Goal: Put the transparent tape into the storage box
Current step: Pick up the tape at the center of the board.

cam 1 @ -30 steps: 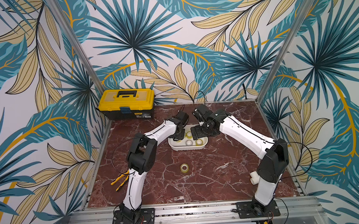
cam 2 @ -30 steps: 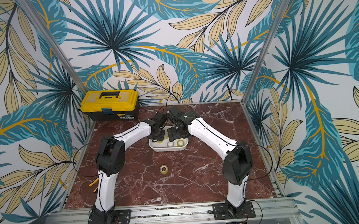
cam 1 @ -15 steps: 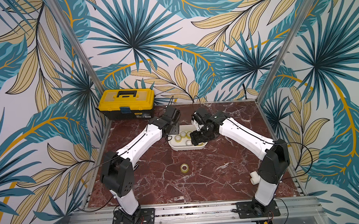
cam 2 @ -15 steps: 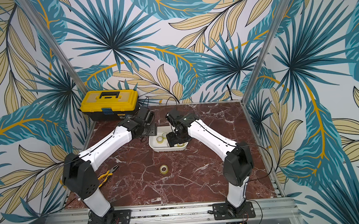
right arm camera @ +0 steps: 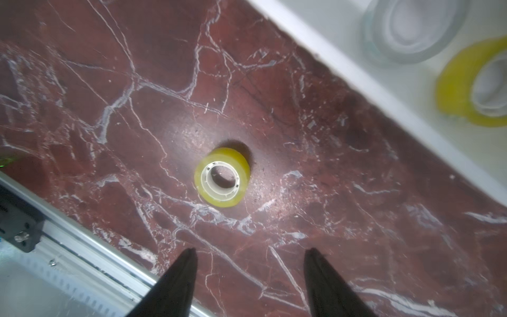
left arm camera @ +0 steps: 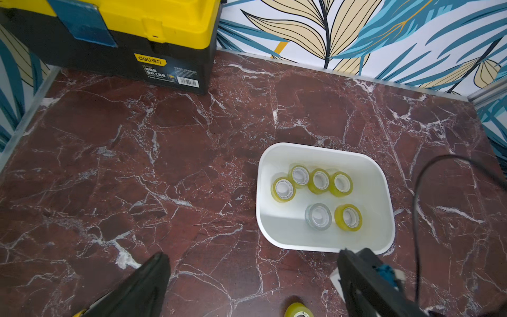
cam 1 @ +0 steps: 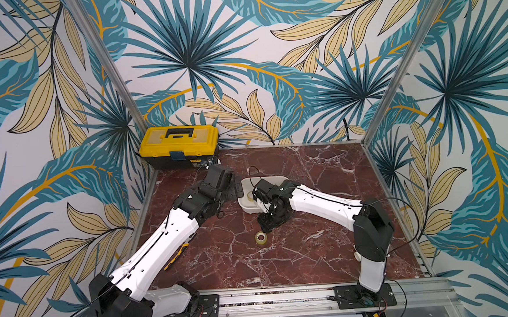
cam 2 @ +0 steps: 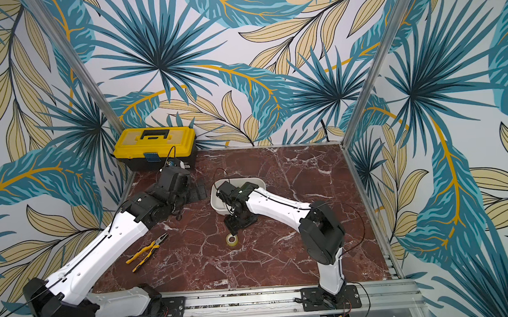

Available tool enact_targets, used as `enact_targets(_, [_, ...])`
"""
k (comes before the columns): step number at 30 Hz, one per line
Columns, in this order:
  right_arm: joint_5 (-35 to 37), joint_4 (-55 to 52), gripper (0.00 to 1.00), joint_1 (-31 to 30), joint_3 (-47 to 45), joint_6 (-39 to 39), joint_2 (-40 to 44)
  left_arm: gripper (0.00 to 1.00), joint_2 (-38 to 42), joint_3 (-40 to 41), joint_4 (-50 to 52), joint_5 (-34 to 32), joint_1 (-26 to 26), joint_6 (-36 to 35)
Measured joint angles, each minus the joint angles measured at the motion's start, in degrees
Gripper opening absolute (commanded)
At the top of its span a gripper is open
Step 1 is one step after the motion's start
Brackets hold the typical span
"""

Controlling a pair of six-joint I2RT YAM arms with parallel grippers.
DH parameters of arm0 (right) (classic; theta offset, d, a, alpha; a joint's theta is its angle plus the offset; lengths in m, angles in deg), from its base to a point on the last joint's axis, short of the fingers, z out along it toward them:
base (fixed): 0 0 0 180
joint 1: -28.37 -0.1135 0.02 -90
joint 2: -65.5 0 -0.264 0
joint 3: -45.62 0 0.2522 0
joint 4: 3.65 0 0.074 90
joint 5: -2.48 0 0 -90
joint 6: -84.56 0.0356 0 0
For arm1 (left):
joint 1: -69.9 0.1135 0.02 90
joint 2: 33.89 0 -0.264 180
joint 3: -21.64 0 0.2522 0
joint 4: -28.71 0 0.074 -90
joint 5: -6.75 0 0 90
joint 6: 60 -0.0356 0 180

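The storage box is a shallow white tub in the middle of the marble table. Several rolls of transparent tape lie inside it, yellowish ones and a greyer one. One more yellowish tape roll lies flat on the table in front of the tub. My right gripper hovers just above and behind that roll, open, with nothing between its fingers. Left of the tub, my left gripper is wide open and empty.
A yellow-and-black toolbox stands in the back left corner. Yellow-handled pliers lie at the front left beside the left arm. A small white fitting sits by the right arm's base. An aluminium rail borders the front edge.
My left gripper has pulled back out of the tub to the left and opened wide. My right gripper has left the tub and come forward over the loose roll, its jaws somewhat narrower.
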Motion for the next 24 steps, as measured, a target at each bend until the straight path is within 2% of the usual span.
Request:
enact_targets(7, [1.81, 4.42, 0.66, -0.9, -0.79, 0.74, -3.93, 1.0, 1.86, 2.23, 2.43, -0.52, -0.13, 1.46])
enact_targets(16, [2.23, 7.32, 0.65, -2.93, -2.58, 1.77, -4.61, 1.0, 2.16, 2.51, 2.64, -0.74, -0.13, 1.88])
enact_targets(24, [2.58, 8.59, 0.55, -3.41, -3.63, 2.56, -5.66, 1.0, 2.16, 2.91, 2.73, -0.74, -0.13, 1.9])
